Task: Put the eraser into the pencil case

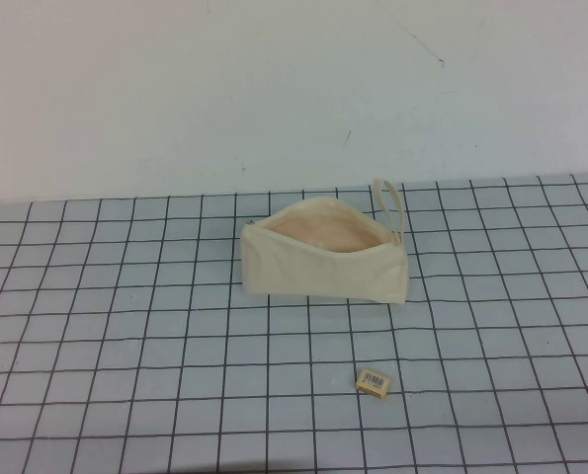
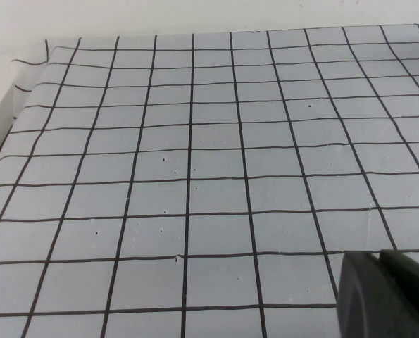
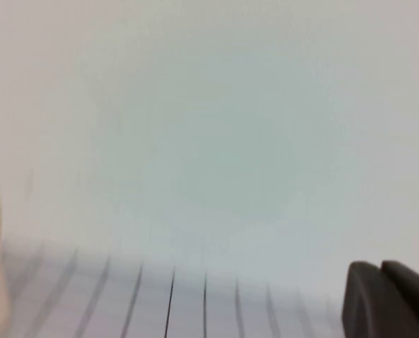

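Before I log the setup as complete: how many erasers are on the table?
1. The eraser lies on the grid mat, nearer the camera than the open pencil case; more could be hidden inside. Neither gripper is near it.

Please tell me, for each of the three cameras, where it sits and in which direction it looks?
High view: raised on the robot's side, looking down at the pencil case and eraser; no arm shows.
Left wrist view: on the left arm, facing bare grid mat; a corner of the left tool shows.
Right wrist view: on the right arm, facing the wall; right tool corner shows.
Shared: the mat.
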Robot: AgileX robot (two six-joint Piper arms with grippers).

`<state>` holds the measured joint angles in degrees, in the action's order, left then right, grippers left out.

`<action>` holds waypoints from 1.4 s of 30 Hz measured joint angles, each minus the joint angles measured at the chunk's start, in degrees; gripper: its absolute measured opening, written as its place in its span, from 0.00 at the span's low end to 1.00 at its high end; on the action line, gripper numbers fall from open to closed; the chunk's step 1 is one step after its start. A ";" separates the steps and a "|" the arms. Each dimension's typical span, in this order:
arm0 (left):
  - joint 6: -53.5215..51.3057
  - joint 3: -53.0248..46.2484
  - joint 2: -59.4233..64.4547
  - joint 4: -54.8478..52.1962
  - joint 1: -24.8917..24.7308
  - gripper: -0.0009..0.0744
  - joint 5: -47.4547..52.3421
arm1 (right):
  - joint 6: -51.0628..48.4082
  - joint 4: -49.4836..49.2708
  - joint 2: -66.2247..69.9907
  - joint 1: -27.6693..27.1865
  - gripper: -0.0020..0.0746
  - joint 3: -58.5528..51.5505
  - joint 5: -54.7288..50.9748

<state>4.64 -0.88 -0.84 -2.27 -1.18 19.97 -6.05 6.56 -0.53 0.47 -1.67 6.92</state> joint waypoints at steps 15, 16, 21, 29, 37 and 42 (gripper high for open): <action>0.00 0.00 0.00 0.00 0.00 0.01 0.00 | 0.76 -3.18 -0.26 0.00 0.02 0.00 31.28; 0.00 0.00 0.00 0.00 0.00 0.01 0.00 | 0.85 -3.91 -0.26 0.00 0.02 0.00 30.74; 0.00 0.00 0.00 0.00 0.00 0.01 0.00 | -1.76 -5.39 -0.30 0.00 0.02 7.04 15.29; 0.00 0.00 0.00 0.00 0.00 0.01 0.00 | -5.40 -6.07 9.05 0.00 0.02 31.80 -24.60; -0.12 0.00 0.00 0.00 0.00 0.01 0.00 | -20.29 -10.67 33.75 0.00 0.02 43.80 -53.57; -0.12 0.00 0.00 0.00 0.00 0.01 0.00 | -37.91 -19.88 50.71 0.23 0.02 44.24 -54.46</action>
<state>4.53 -0.88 -0.84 -2.27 -1.18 19.97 -43.96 -13.32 50.19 0.70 42.57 -47.55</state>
